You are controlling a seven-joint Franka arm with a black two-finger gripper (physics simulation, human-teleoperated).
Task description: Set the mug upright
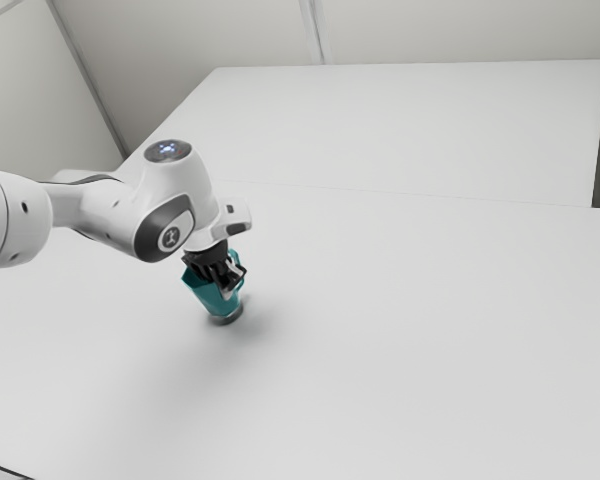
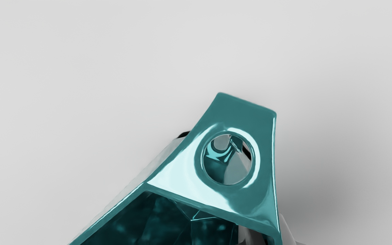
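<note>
Pale, smooth surface (image 1: 410,330) spreads before you under a light wall (image 1: 430,30). Your gripper (image 1: 229,281) is closed on the side of the teal mug (image 1: 211,297), which leans, base downward, mouth toward the exterior view's left.

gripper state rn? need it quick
Gripper: closed, holding the teal mug by its wall, one finger inside, one outside.

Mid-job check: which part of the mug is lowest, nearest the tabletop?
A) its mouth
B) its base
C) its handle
B: in the exterior view the mug has its base at the bottom, nearest the tabletop, and the wrist view looks down into its open mouth.
</note>
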